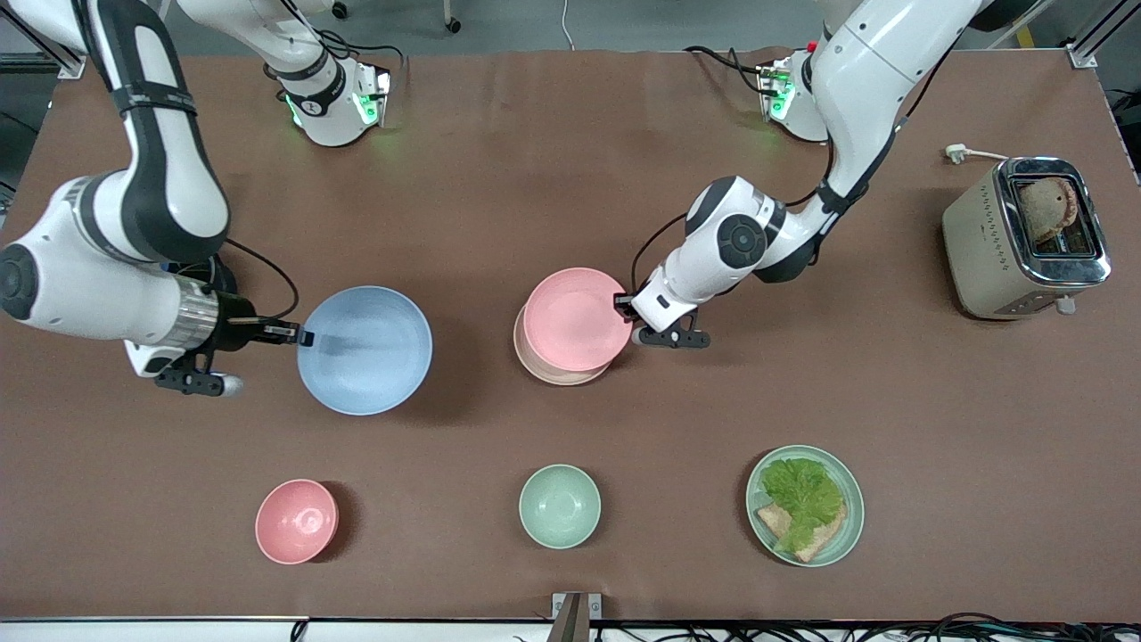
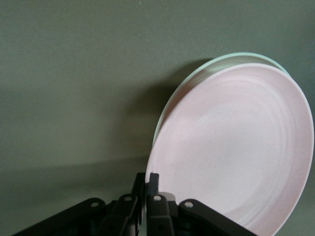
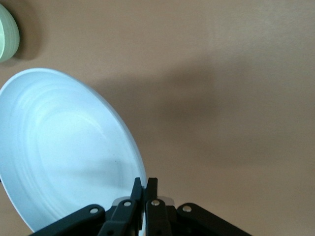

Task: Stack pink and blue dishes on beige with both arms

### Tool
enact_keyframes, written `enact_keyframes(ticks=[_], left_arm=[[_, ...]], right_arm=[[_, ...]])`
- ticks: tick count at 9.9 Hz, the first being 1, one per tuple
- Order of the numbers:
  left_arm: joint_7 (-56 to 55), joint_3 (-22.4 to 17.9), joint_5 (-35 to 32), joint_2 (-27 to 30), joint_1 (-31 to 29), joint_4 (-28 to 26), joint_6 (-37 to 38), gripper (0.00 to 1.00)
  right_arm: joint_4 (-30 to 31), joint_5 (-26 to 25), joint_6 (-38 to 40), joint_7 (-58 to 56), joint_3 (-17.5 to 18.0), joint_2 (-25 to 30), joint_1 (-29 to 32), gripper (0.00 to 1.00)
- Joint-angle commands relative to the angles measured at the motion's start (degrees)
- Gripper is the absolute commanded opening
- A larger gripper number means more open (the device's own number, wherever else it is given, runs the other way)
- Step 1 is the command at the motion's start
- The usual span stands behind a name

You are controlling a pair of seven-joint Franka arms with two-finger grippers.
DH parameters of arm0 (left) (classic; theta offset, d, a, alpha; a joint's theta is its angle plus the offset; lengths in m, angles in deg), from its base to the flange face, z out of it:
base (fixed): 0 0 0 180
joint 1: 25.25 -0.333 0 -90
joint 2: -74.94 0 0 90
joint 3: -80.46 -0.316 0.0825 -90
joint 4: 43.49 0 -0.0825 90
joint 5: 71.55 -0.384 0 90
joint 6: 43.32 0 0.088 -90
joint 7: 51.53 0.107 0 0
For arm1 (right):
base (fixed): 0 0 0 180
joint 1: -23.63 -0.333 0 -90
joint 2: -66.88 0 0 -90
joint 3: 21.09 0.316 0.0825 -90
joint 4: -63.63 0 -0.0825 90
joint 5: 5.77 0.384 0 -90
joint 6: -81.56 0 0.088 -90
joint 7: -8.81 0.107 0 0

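Your brown table [image 1: 570, 178] carries the scene. Your right gripper [image 1: 299, 336], fingers clamped on its rim, holds the blue plate [image 1: 365, 350] lifted over the right arm's end of the table. Your left gripper [image 1: 623, 303], fingers pinched on the rim, holds the pink plate [image 1: 575, 318] just over the beige plate [image 1: 535, 359], which lies at mid-table and shows only as a crescent. Nearer the front camera sit a green plate [image 1: 851, 508] of food, a mint bowl [image 1: 559, 506] and a pink bowl [image 1: 296, 522].

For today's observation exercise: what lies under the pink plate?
Under the pink plate, held at its rim by the left claw, a beige plate shows only as a crescent; the rest is covered.
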Motion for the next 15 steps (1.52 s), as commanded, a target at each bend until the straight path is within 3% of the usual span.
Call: enact_keyframes(ticks=[1, 2, 3, 4, 5, 7, 8, 10, 13, 15], left_arm=[[-6.30, 0.17, -6.46, -5.54, 0.73, 3.76, -0.81, 0.07], [-7.72, 0.26, -7.01, -5.37, 0.56, 4.02, -0.90, 0.22], [-9.13, 0.17, -6.75, -4.85, 0.12, 5.24, -0.81, 0.49], [-8.97, 0.08, -6.75, -4.49, -0.15, 5.60, -0.81, 0.70], [-8.71, -0.18, -7.10, -3.80, -0.15, 5.25, -0.64, 1.00], [-7.74, -2.53, -7.10, 2.59, -0.76, 1.49, -0.28, 1.00], [-7.56, -5.60, -7.10, 7.50, -0.76, -2.18, 0.06, 1.00], [-1.72, -10.96, -7.10, 16.30, -0.94, -7.21, 4.17, 1.00], [8.94, -18.10, -7.19, 23.43, -2.68, -6.79, 13.32, 1.00], [14.30, -21.69, -7.19, 30.02, -3.66, -6.27, 19.80, 1.00]], right_arm=[[3.00, -0.85, -5.08, 6.65, 4.50, 0.71, 0.07, 0.01], [2.83, -0.85, -5.54, 8.60, 6.09, 0.19, -0.11, 0.01], [2.92, -0.77, -6.41, 9.05, 7.42, -0.86, -0.28, 0.01], [3.27, -0.77, -7.03, 10.28, 8.47, -1.04, -0.46, 0.01], [3.36, -0.77, -7.12, 12.99, 10.31, -1.13, -0.64, 0.01], [4.32, -0.77, -8.43, 14.41, 13.04, -1.31, -0.90, 0.01], [5.63, -0.85, -13.40, 17.64, 15.66, -2.35, -2.03, 0.01], [6.08, -0.85, -22.91, 23.54, 16.57, -6.48, -7.81, 0.01], [5.56, -0.85, -31.71, 26.20, 17.01, -11.84, -12.85, 0.01], [6.34, -0.94, -32.08, 26.20, 17.27, -12.47, -12.94, 0.02]])
